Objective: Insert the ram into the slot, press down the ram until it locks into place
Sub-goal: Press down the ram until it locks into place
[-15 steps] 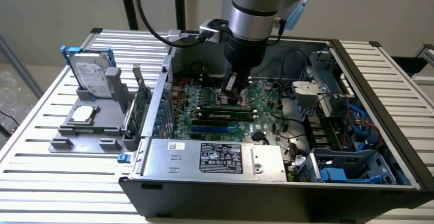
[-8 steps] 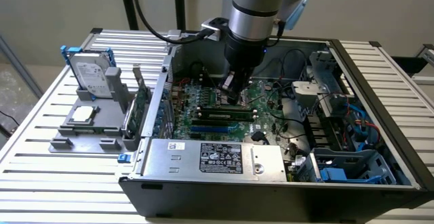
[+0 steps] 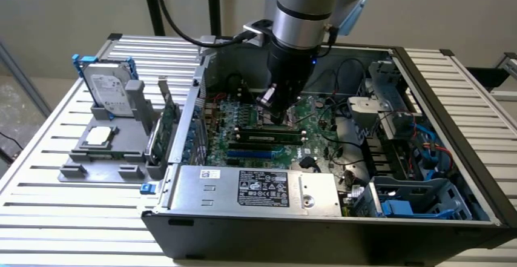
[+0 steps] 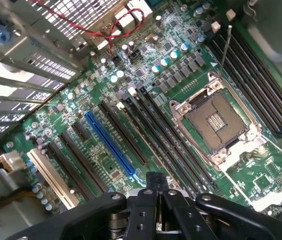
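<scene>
The hand [image 3: 276, 111] hangs low inside the open computer case [image 3: 452, 176], its fingers drawn together and holding nothing, the tip just above the green board [image 4: 145, 65]. The ram [image 3: 270, 137] lies lengthwise in one of the long black slots [image 3: 267, 143] near the middle of the board, just in front of the hand. With the fingers shut to a narrow tip, the hand seems posed to push down on the ram's top edge rather than to grasp it.

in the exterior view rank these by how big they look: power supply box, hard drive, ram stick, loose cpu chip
1. power supply box
2. hard drive
3. ram stick: long but thin, arguably close to the hard drive
4. cpu chip
</scene>
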Robot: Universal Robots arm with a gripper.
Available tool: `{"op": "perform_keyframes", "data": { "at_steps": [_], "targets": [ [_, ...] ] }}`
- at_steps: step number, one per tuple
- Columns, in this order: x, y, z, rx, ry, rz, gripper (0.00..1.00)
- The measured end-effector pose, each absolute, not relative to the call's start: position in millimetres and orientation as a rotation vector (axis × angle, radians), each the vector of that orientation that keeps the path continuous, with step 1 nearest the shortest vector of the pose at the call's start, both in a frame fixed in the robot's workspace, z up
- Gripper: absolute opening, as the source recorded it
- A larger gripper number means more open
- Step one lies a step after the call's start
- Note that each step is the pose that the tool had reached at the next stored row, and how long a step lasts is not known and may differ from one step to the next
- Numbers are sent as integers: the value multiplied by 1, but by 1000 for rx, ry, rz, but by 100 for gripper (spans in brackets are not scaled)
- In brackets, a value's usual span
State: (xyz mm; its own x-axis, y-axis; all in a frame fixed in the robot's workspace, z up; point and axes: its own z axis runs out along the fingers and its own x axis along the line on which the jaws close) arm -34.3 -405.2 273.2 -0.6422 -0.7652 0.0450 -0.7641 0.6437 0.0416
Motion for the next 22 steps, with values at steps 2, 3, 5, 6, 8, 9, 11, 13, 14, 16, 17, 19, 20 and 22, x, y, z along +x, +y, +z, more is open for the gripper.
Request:
{"op": "perform_keyframes", "data": {
  "at_steps": [2, 3, 5, 6, 8, 9, 11, 13, 14, 16, 17, 19, 20, 22],
  "targets": [
    [-34, -405, 273, 1255, -2816, -30, 11],
    [-34, -405, 273, 1230, -2828, -31, 11],
    [-34, -405, 273, 1182, -2848, -32, 11],
    [-34, -405, 273, 1159, -2858, -33, 11],
    [-34, -405, 273, 1111, -2877, -34, 11],
    [-34, -405, 273, 1087, -2887, -35, 11],
    [-34, -405, 273, 1038, -2905, -36, 11],
    [-34, -405, 273, 989, -2922, -37, 11],
    [-34, -405, 273, 964, -2930, -38, 11],
    [-34, -405, 273, 916, -2946, -39, 11],
    [-34, -405, 273, 890, -2954, -40, 11],
    [-34, -405, 273, 840, -2970, -41, 11],
    [-34, -405, 273, 815, -2977, -41, 11],
    [-34, -405, 273, 766, -2990, -43, 11]
  ]
}}
